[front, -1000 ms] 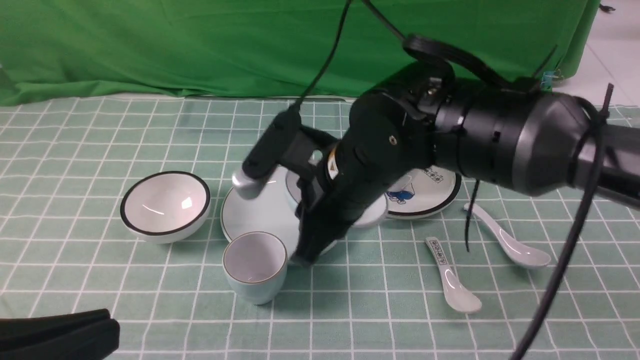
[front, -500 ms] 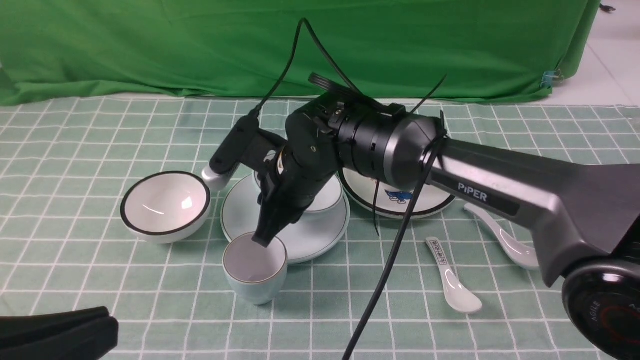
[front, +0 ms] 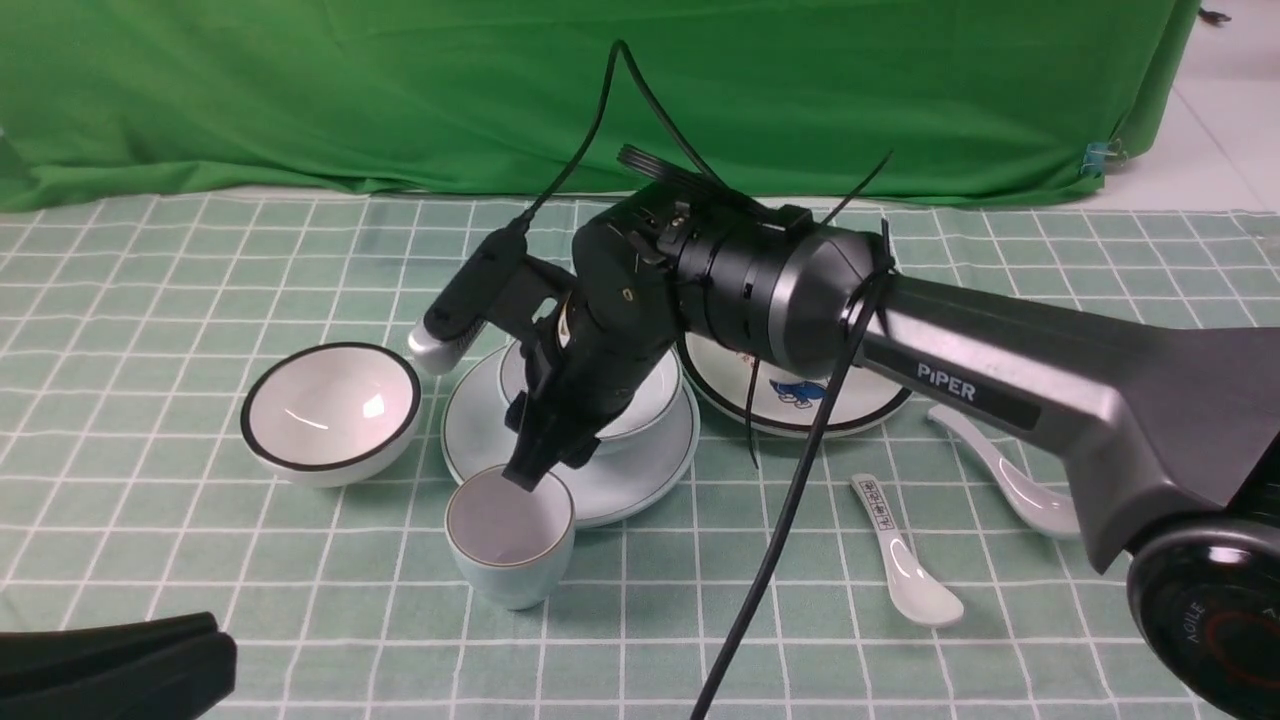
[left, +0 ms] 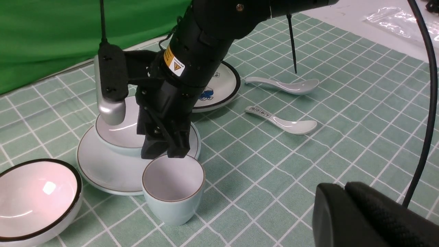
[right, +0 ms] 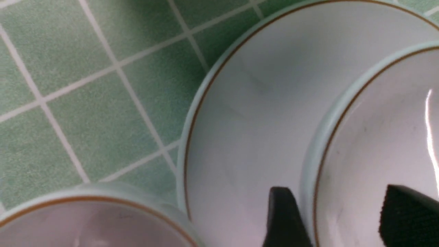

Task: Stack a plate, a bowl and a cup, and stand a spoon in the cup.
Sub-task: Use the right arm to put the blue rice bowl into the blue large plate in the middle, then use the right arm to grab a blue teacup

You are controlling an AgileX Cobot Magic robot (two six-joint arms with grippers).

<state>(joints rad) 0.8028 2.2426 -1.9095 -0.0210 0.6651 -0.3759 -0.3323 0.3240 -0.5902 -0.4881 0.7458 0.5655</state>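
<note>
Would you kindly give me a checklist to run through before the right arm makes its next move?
1. Bowl seated upright on the plate: ok.
2. Right gripper open: ok, jaws apart.
3. Right gripper clear of the bowl: not ok, its jaws straddle the rim; lifting straight up first seems wise.
4. Cup upright and empty on the cloth, at the plate's near side: ok.
5. Gap between cup and plate rim: cannot tell.
6. Plain spoon lying free on the cloth: ok.
</note>
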